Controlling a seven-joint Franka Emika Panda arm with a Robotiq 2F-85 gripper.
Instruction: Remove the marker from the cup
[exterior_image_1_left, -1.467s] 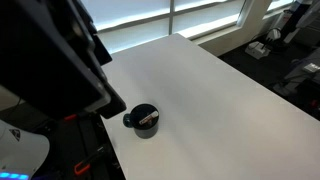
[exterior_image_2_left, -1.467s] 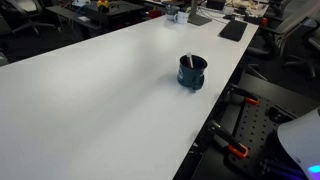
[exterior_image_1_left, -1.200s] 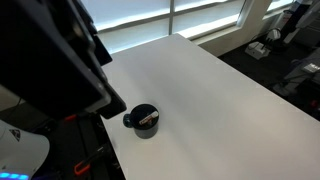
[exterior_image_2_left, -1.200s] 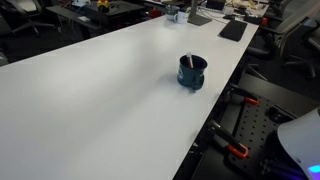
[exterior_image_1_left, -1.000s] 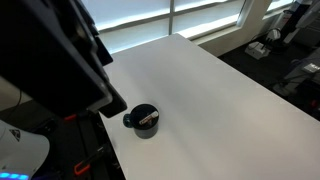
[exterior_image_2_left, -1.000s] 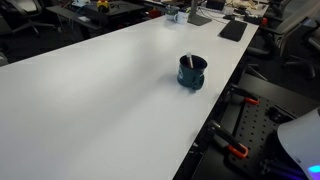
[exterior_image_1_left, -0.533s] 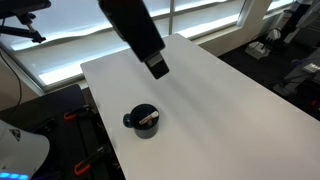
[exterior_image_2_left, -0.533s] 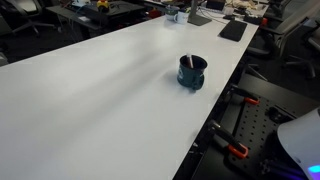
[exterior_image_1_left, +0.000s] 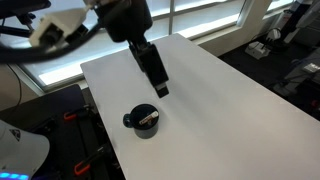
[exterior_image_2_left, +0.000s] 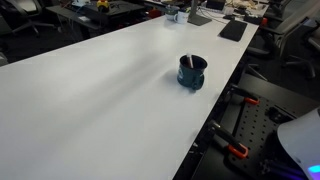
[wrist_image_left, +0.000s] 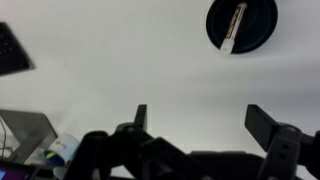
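Note:
The cup (exterior_image_1_left: 145, 120) is a small squat dark teal mug with a stubby handle, standing near a corner of the white table (exterior_image_1_left: 220, 95). It also shows in an exterior view (exterior_image_2_left: 192, 71) and in the wrist view (wrist_image_left: 241, 24). The marker (wrist_image_left: 235, 27), reddish with a paler part, lies inside the cup, leaning on its rim; it also shows in an exterior view (exterior_image_1_left: 148, 119). My gripper (exterior_image_1_left: 160, 88) hangs above the table, just beyond the cup and apart from it. In the wrist view its fingers (wrist_image_left: 205, 122) are spread wide and empty.
The table edge (exterior_image_2_left: 225, 85) runs close to the cup. Black frames with red clamps stand beside the table (exterior_image_2_left: 240, 130). Desks, monitors and chairs fill the room behind (exterior_image_2_left: 200, 12). A keyboard (wrist_image_left: 12, 48) shows at the wrist view's left edge.
The arm, earlier a large dark mass close to the camera, has swung out over the table and come down toward the cup. The cup and marker have not moved.

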